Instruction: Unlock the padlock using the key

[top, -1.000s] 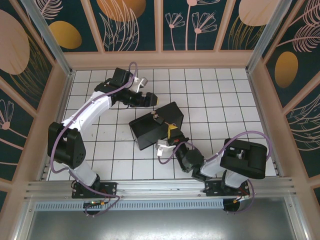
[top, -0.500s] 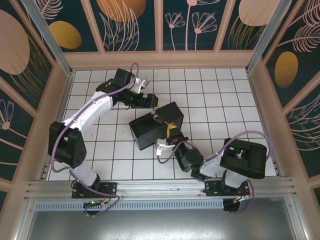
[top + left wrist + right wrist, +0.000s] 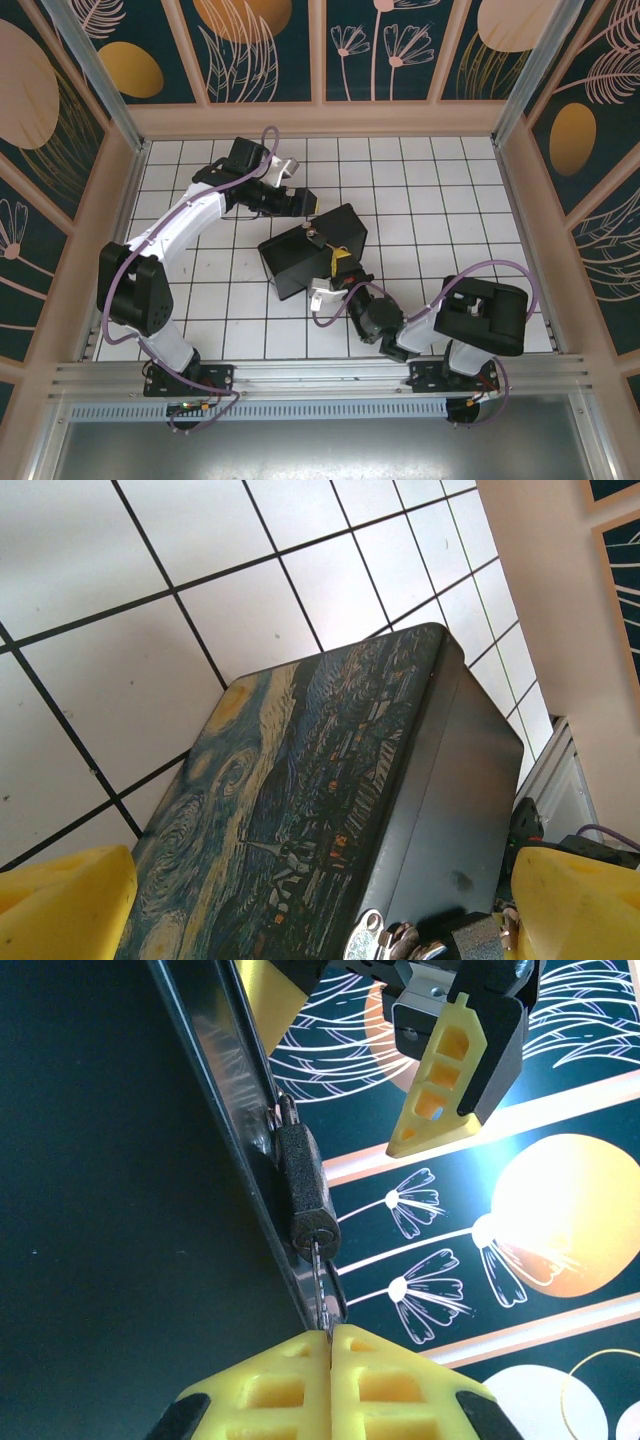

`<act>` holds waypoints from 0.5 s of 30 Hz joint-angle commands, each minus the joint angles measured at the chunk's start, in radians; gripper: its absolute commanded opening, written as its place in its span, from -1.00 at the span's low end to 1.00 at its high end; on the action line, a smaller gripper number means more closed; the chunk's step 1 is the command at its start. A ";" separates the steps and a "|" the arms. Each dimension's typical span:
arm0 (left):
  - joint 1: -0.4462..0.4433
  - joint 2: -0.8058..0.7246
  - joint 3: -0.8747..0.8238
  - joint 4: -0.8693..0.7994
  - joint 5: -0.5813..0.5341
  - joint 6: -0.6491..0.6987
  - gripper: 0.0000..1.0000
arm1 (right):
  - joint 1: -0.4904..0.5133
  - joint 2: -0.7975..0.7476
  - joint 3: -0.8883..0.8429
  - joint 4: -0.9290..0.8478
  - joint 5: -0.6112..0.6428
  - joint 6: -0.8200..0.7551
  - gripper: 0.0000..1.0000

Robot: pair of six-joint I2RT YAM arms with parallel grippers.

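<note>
yellow and pinched shut, my right tool (image 3: pixel 330 1345) holds the key (image 3: pixel 322 1295) by its head, the blade seemingly seated in the keyhole of the padlock (image 3: pixel 305 1195), which hangs at the edge of the black box (image 3: pixel 305 255). i judge the step calls for a slow twist about the key's own line with no sideways push, or the thin blade may bend or slip out. my left tool (image 3: pixel 303 200) stands wide over the box's far end, placed to steady it.

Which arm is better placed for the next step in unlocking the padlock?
Right. The right claw is shut on the key, whose blade meets the keyhole of the padlock, so it probably only needs to turn. The left claw hangs open by the box.
</note>
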 commanded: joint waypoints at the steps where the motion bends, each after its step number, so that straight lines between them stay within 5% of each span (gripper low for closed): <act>1: -0.007 -0.007 0.001 -0.025 0.009 0.029 0.92 | 0.000 0.010 0.018 0.110 0.000 0.033 -1.00; 15: -0.033 -0.016 -0.022 -0.040 0.001 0.054 0.88 | -0.014 0.027 0.057 0.109 -0.012 -0.006 -1.00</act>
